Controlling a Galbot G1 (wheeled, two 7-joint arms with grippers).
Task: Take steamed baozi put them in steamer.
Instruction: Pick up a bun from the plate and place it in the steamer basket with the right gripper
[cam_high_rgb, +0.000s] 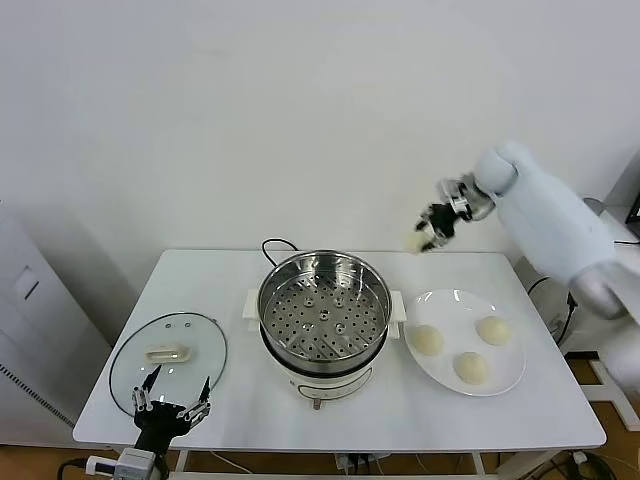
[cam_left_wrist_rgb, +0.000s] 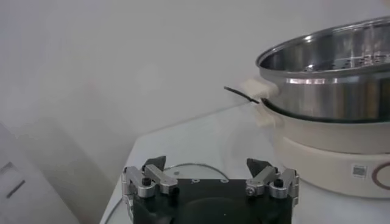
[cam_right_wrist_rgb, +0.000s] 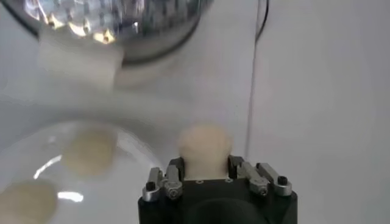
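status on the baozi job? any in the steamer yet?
None in yet: the steamer tray is bare, its glass lid off to the side. In hand: the right gripper, raised above the table, holds one baozi. Left: three baozi on the plate. The left gripper waits open by the lid.

No text can be read anywhere; the small label on the steamer's white base is too blurred to make out.
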